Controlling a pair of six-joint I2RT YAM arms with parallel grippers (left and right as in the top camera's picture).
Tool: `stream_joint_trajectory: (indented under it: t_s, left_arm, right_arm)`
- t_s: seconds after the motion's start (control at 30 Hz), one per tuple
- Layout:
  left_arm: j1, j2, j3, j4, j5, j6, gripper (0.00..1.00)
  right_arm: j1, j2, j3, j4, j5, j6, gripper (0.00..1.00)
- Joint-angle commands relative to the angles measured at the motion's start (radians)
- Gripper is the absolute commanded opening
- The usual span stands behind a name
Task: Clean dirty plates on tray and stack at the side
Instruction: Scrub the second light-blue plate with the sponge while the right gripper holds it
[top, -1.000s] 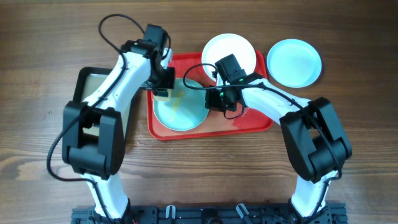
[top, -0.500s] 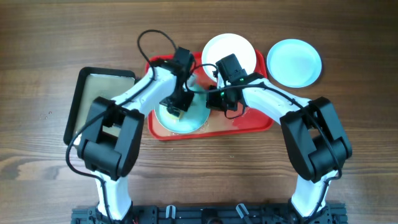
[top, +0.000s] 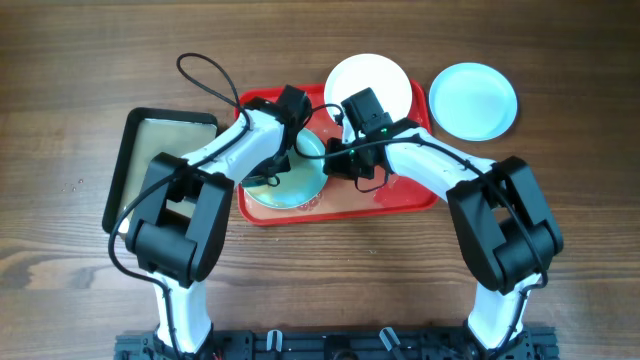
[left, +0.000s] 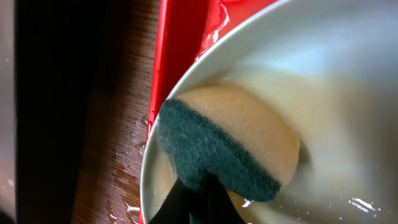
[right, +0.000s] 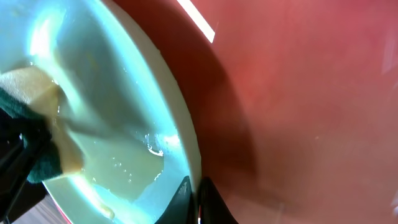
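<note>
Left pincer (left: 199, 202), clamped on the sponge (left: 227, 149), has come down onto the pale blue plate (left: 348, 93) lying in the red tray (left: 180, 56); right pincer (right: 194, 196) pinches its rim steady, so scrubbing is underway, stacking yet to come

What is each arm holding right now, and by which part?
The left pincer grips the sponge by its dark green scrubbing side; the right pincer pinches the pale blue plate at its rim.
</note>
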Motion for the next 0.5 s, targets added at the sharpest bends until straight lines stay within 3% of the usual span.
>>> stream_joint_trajectory:
  t_s: [0.0, 0.07, 0.13, 0.23, 0.4, 0.47]
  left_arm:
    - [-0.014, 0.047, -0.033, 0.101, 0.008, 0.227, 0.04]
    - [-0.043, 0.047, -0.03, 0.192, 0.209, 0.393, 0.04]
    - [-0.053, 0.045, -0.03, 0.251, 0.361, 0.438, 0.04]
    - [-0.05, 0.043, -0.029, 0.303, 0.745, 0.588, 0.04]
    - [-0.047, 0.037, -0.024, 0.282, 0.909, 0.676, 0.04]
    - [-0.025, 0.037, -0.022, 0.356, 0.82, 0.57, 0.04]
  right_arm:
    - [-0.016, 0.012, 0.007, -0.01, 0.018, -0.005, 0.04]
    - [-0.016, 0.012, 0.007, -0.01, 0.018, -0.005, 0.04]
    - [-0.016, 0.012, 0.007, -0.011, 0.018, -0.012, 0.04]
    - [-0.016, 0.012, 0.007, -0.01, 0.017, -0.012, 0.04]
    - [-0.016, 0.012, 0.007, -0.01, 0.017, -0.012, 0.04]
    - [-0.016, 0.012, 0.007, -0.01, 0.017, -0.013, 0.04]
